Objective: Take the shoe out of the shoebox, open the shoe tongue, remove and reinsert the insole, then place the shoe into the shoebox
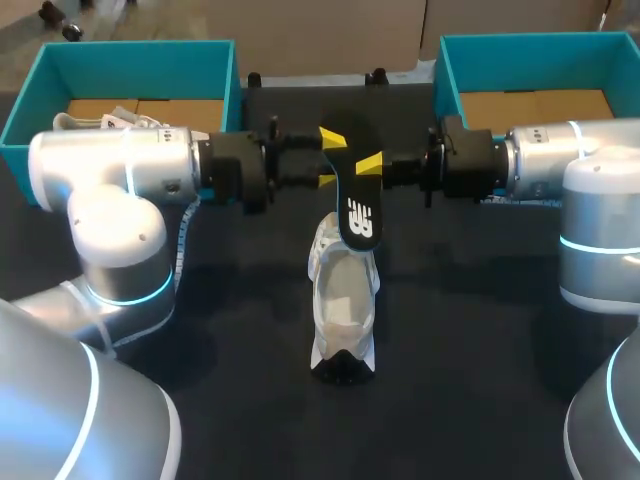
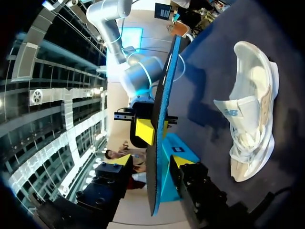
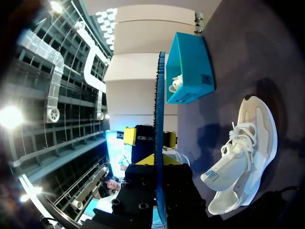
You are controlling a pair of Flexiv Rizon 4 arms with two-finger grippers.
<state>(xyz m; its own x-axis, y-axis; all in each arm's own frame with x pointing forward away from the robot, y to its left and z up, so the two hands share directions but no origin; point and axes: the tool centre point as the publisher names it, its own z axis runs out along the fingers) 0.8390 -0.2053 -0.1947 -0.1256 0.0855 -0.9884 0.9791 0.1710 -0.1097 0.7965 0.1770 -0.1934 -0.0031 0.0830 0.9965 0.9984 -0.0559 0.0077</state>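
The insole [image 1: 358,215] is held on edge by the right gripper [image 1: 370,163], whose fingers are clamped together on its upper end. The left gripper [image 1: 328,160] is spread apart, with the insole between its fingers but touched by neither (the left wrist view shows a gap on each side). The shoe [image 1: 343,300] lies on the surface [image 1: 480,350] under both grippers, with its tongue lifted and its opening exposed.

A slip is judged the main risk. The insole looks thin and is gripped at one end only, so it could swing or twist when lowered and be caught on the collar or laces instead of being slid along the footbed. If the left gripper is closed off-centre, the insole could be bent or dragged out of the other hold. The shoe is unrestrained and could be pushed aside or tipped.

The left shoebox [image 1: 120,55], ahead of the right gripper beyond the left arm, holds a second shoe [image 1: 105,122]. In the right shoebox [image 1: 530,50], ahead of the left gripper, only a brown floor is seen, and part is hidden by the arm.
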